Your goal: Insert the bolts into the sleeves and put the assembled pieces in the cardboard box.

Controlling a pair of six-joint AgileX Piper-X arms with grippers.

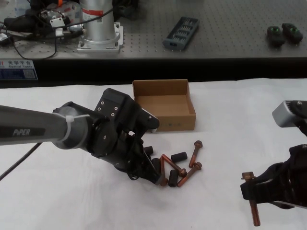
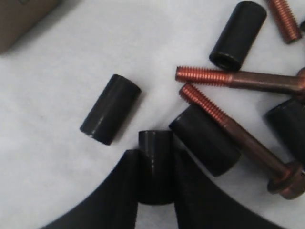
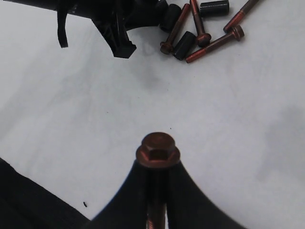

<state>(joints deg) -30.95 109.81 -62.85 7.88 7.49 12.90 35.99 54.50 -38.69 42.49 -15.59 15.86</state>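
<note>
Left jaws of mine are squeezed tight around a black sleeve point(image 2: 156, 167), down at the pile of loose bolts point(image 1: 195, 153) and sleeves point(image 1: 179, 156) in the middle of the high view. My right jaws pinch one bolt point(image 3: 157, 152) standing up, head on top, at the lower right. The cardboard box point(image 1: 177, 122) sits on the white counter point(image 1: 72, 206) just above the pile.
</note>
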